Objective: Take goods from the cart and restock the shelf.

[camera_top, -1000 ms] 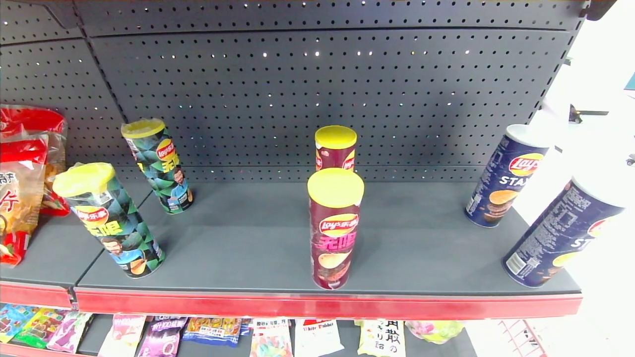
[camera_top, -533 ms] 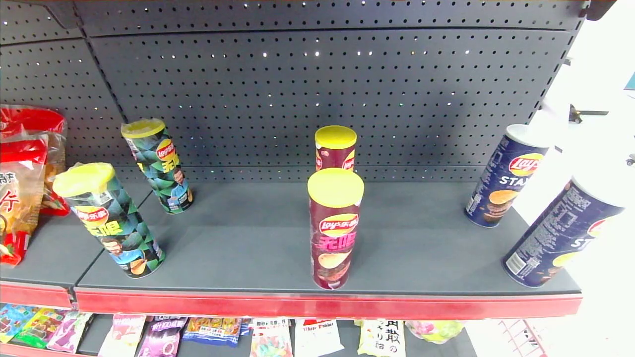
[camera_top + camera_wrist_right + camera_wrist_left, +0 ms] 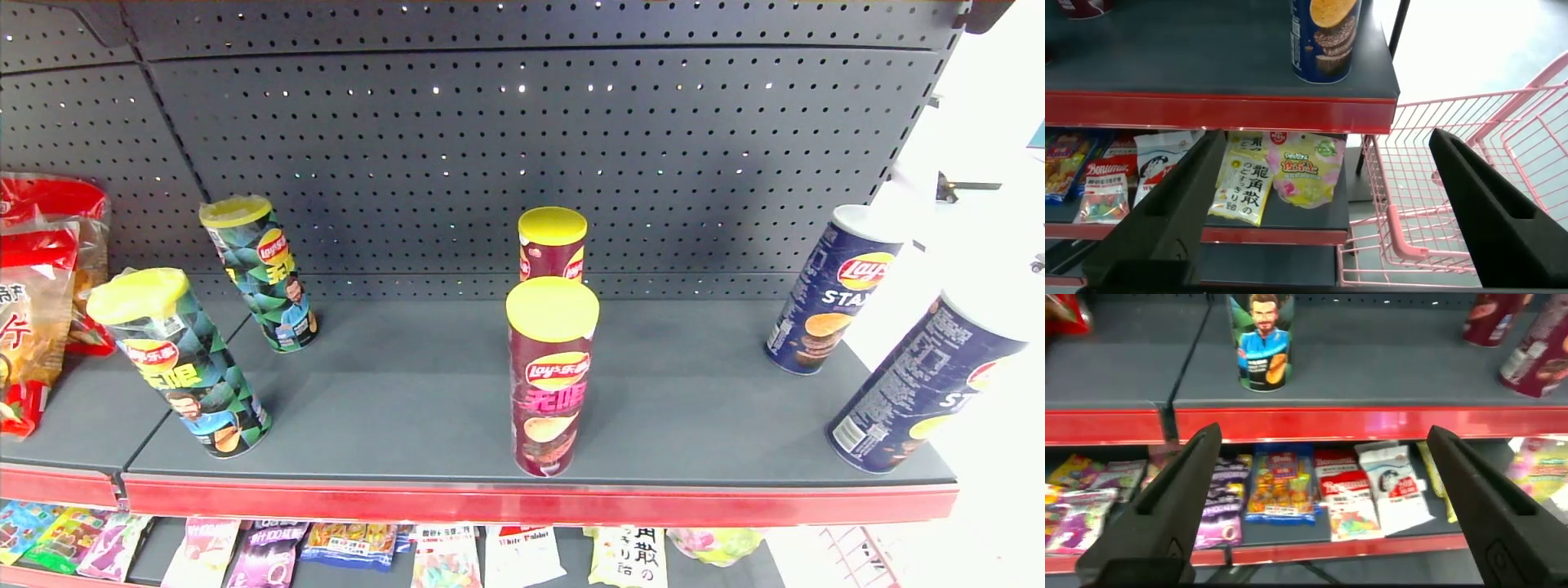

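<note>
Cart (image 3: 1404,242) stands partly cut off, just beside the shelf (image 3: 1208,110).

The rear maroon can (image 3: 553,243) is half hidden behind the front can (image 3: 549,376). The red bags (image 3: 37,286) and the lower-shelf packets (image 3: 445,555) are cut by the head view's edges. The cart (image 3: 1404,237) and a blue can (image 3: 1324,37) run off the right wrist view.

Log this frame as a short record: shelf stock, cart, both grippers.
Shelf: grey metal shelf with red front edge
Stock: two green-patterned yellow-lidded crisp tubes left, two maroon yellow-lidded tubes centre, two dark blue white-lidded tubes right, all standing
Cart: pink wire cart past shelf's right end
Left gripper: open, empty
Right gripper: open, empty
</note>
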